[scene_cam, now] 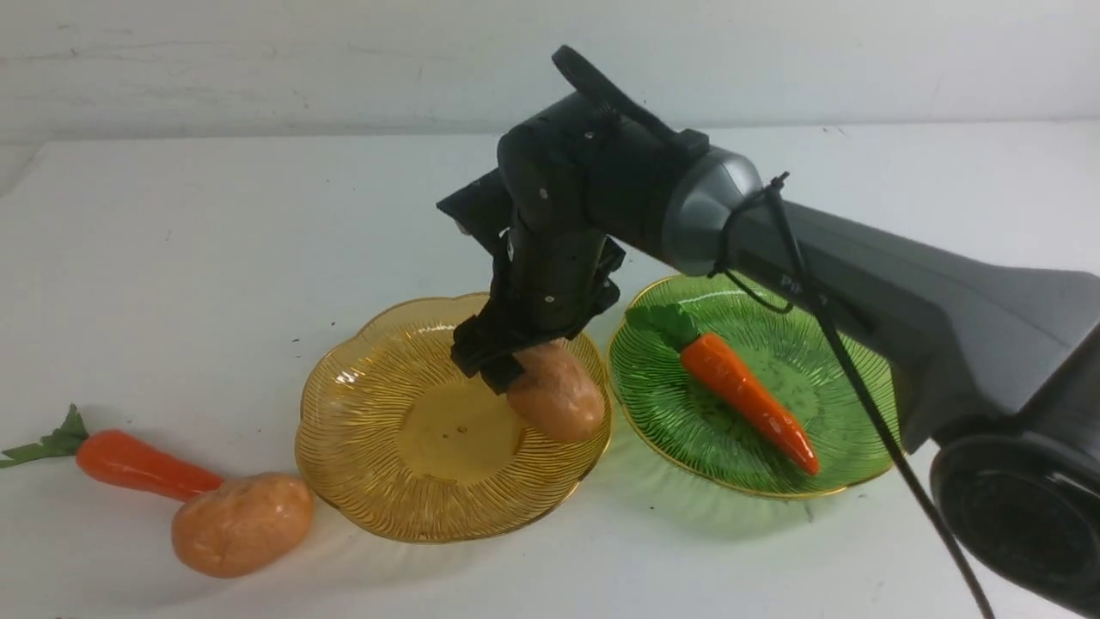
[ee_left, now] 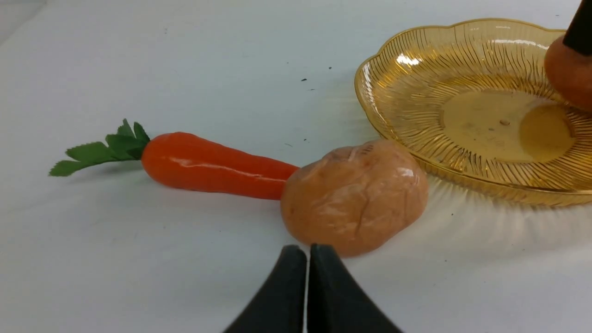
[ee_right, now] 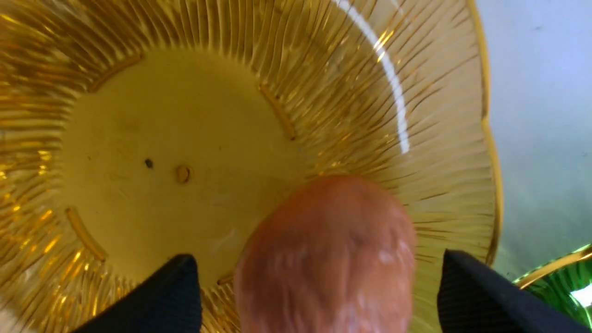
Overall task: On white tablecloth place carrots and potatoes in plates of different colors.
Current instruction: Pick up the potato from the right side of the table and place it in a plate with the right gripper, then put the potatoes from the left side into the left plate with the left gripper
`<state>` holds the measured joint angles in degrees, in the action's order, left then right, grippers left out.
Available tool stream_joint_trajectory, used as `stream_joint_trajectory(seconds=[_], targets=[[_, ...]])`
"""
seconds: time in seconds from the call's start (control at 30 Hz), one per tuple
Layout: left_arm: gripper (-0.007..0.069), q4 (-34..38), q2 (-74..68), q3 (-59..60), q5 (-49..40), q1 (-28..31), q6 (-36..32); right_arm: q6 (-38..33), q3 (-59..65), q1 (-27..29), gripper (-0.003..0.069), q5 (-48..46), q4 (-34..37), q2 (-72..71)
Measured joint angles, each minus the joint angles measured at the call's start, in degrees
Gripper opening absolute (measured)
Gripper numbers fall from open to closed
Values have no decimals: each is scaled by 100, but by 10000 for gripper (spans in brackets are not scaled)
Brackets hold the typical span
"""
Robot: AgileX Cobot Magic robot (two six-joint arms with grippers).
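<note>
We saw right gripper (ee_right: 317, 263) wide around potato (scene_cam: 556, 393) on amber plate (scene_cam: 369, 481), frame center; we judged straight-up lift safest, no nudging.

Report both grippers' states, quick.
Left gripper: shut, empty.
Right gripper: open, jaws apart around the potato in the amber plate.
</note>
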<state>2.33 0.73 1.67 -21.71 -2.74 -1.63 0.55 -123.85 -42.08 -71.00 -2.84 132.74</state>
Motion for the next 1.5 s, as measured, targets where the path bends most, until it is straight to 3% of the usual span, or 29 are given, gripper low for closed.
stream_joint_trajectory(seconds=[0.1, 0.2, 0.4, 0.47, 0.63, 0.83, 1.03, 1.07, 1.2, 1.33, 1.4, 1.5], targets=[[-3, 0, 0, 0, 0, 0, 0, 0, -58, 5, 597, -5, 6, -90], [-3, 0, 0, 0, 0, 0, 0, 0, -58, 5, 485, -31, 6, -328], [-3, 0, 0, 0, 0, 0, 0, 0, -51, 5, 97, -71, 130, -1355], [-3, 13, 0, 0, 0, 0, 0, -17, 109, 5, 19, -71, 137, -2033], [-3, 214, 0, 0, 0, 0, 163, -55, 1344, 5, -13, -71, -40, -3921], [-3, 1795, 0, 1, 64, 0, 1015, 170, 3586, 5, -15, 150, -169, -6091], [-3, 3438, 0, 1, 307, 0, 1572, 336, 6150, 5, -15, 2422, -230, -8242], [-3, 4103, 0, 1, 408, 0, 1647, 371, 6924, 5, -15, 3112, -390, -8818], [-3, 5178, 0, 1, 889, 0, 1613, 589, 7557, 5, -15, 3520, -612, -9388], [-3, 5354, 0, -202, 926, 0, 1291, 627, 7696, 5, -15, 3529, -804, -9447], [-3, 5201, -216, -890, 531, 0, 707, 638, 7719, 5, -15, 3379, -911, -9437], [-3, 4675, -1057, -1629, -230, 0, 413, 640, 7719, 5, -15, 3109, -952, -9426]])
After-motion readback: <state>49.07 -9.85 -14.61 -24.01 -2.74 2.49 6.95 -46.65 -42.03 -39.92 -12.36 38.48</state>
